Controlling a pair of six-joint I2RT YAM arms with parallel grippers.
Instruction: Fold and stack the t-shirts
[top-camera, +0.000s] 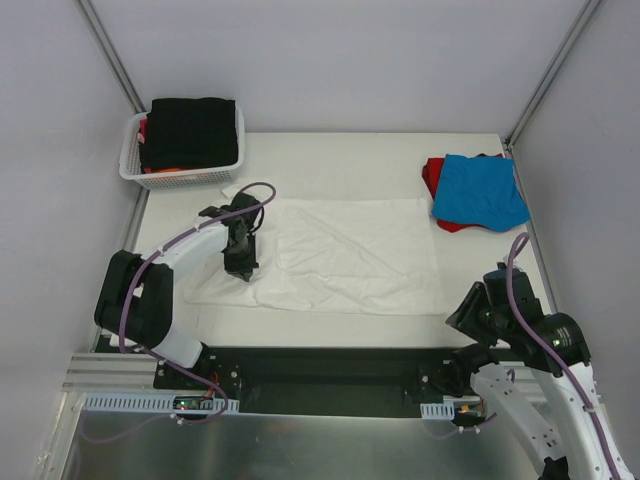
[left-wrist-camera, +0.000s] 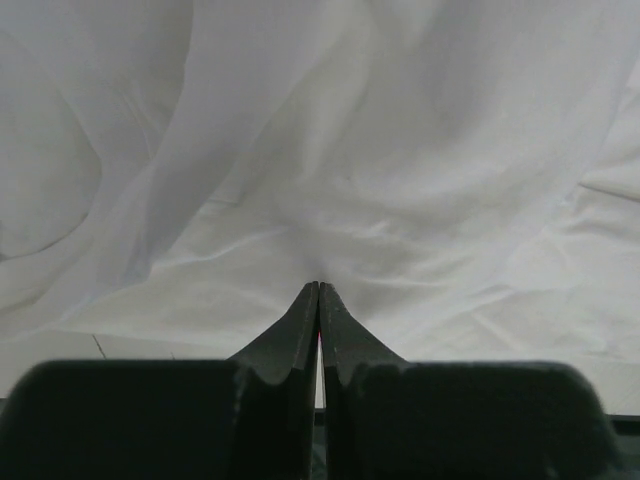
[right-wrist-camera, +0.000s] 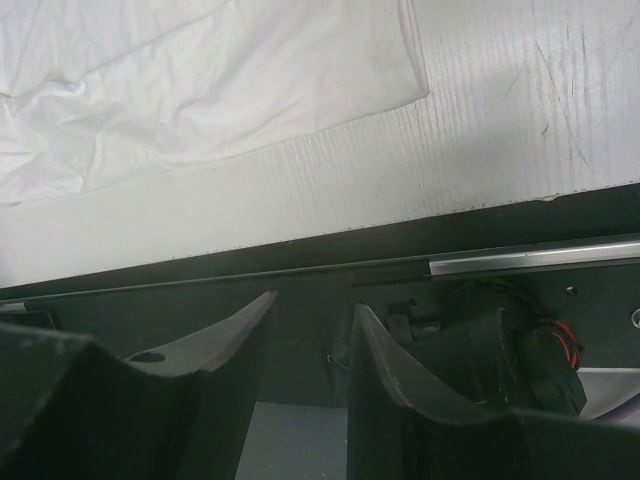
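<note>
1. A white t-shirt (top-camera: 350, 255) lay spread and wrinkled across the middle of the table (top-camera: 330, 150), with a diagonal fold running through it.
2. The left hand (top-camera: 243, 268) was down on the left part of that shirt. In the wrist view its fingers (left-wrist-camera: 300, 330) were pressed together, and the cloth's creases ran into their tips, so a pinch of white fabric sat between them.
3. The right hand (right-wrist-camera: 314, 302) hung over the near table edge, just past the shirt's near right corner. Its fingers stood partly apart and held nothing.
4. A blue t-shirt (top-camera: 480, 192) lay folded on a red t-shirt (top-camera: 435, 180) at the far right of the table, apart from the white one.
5. A white lattice basket (top-camera: 135, 165) stood at the far left corner, just beyond the white shirt's far left corner.
6. A folded black t-shirt (top-camera: 190, 130) filled the basket, with a strip of orange cloth (top-camera: 168, 168) showing beneath it.
</note>
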